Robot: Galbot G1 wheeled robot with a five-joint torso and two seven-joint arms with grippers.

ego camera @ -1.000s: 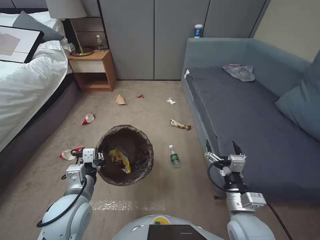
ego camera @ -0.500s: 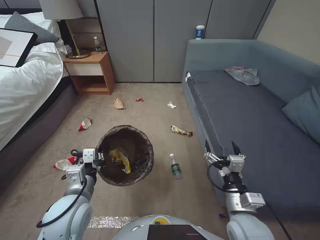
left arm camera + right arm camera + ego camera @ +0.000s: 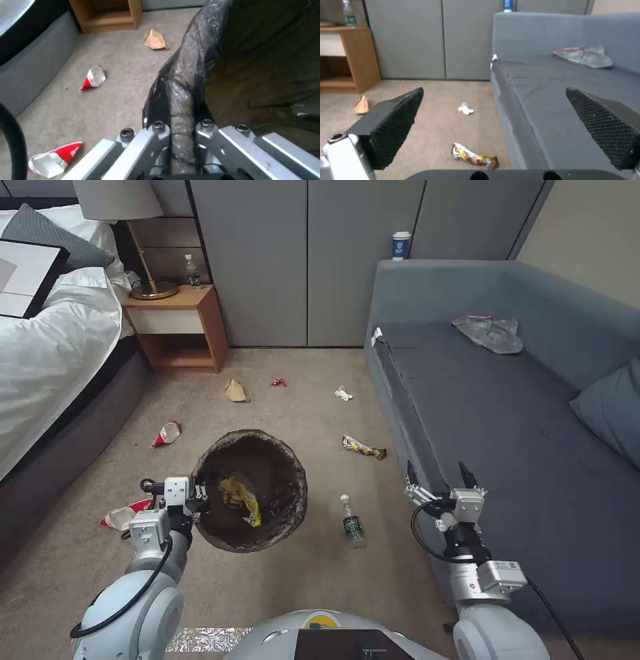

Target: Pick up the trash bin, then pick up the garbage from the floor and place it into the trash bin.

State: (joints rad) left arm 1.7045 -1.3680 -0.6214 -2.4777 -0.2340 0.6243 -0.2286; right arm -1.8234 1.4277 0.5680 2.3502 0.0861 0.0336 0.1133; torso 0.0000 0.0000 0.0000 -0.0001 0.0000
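Left pincer is clamped on the trash bin rim, carrying it mid-frame; right pincer hangs wide open, probably free for the bottle on the floor.

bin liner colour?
Dark brown-black, slightly see-through plastic, folded over the trash bin rim; clearest in the left wrist view, where the left gripper clamps it.

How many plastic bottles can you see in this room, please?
2. One bottle lies on the carpet between the trash bin and the sofa; another bottle stands upright on the nightstand beside the lamp.
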